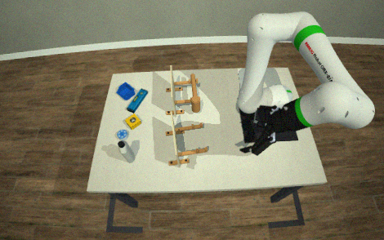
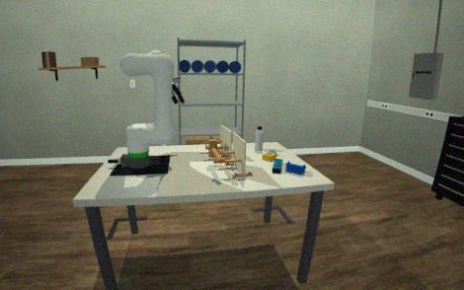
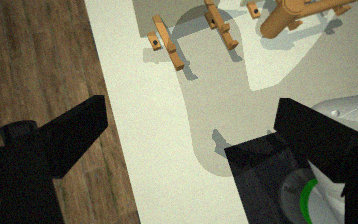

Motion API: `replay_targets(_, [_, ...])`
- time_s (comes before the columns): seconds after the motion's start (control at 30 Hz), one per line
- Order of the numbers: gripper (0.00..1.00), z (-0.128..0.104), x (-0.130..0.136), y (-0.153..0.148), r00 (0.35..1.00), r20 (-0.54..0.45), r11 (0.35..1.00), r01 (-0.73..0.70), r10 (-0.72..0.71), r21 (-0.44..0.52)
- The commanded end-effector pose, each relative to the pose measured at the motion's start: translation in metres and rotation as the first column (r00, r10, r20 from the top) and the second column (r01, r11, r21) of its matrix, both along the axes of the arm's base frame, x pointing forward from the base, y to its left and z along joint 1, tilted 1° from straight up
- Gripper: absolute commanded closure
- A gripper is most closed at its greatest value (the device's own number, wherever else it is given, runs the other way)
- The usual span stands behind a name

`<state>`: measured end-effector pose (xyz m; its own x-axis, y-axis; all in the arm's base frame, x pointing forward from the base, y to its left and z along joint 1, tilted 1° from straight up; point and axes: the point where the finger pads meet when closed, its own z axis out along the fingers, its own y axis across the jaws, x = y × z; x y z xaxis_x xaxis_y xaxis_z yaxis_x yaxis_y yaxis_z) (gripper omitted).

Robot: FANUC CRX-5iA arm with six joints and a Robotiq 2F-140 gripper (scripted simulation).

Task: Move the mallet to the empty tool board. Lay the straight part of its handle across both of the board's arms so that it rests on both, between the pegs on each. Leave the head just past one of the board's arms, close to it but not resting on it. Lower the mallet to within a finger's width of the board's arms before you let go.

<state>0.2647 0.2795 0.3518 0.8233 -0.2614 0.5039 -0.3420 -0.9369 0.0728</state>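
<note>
The wooden mallet (image 1: pixel 194 93) lies across the two arms of the far tool board (image 1: pixel 180 89), its head toward the middle of the table. It also shows at the top right of the wrist view (image 3: pixel 282 20) and in the exterior view (image 2: pixel 213 145). The empty tool board (image 1: pixel 185 140) stands beside it, its two wooden arms bare (image 3: pixel 192 32). My gripper (image 1: pixel 256 146) is open and empty, well above the table and off to the side of both boards, near the robot's base. In the wrist view its fingers frame bare table.
Behind the boards lie a blue box (image 1: pixel 126 91), a long blue box (image 1: pixel 137 100), a yellow box (image 1: pixel 133 121), a blue disc (image 1: pixel 122 134) and an upright bottle (image 1: pixel 127 151). The robot's black base plate (image 2: pixel 140 165) sits on the table's other side.
</note>
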Motion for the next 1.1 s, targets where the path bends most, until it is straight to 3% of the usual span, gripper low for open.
replay_targets(0.0, [0.00,0.001,0.000,0.000,1.000,0.001,1.000,0.000,0.000,0.001])
replay_targets(0.67, [0.00,-0.001,0.003,-0.002,1.000,-0.003,1.000,0.008,-0.008,0.002])
replay_targets(1.07, [0.00,-0.031,0.057,-0.048,0.975,-0.096,0.979,0.205,-0.202,0.017])
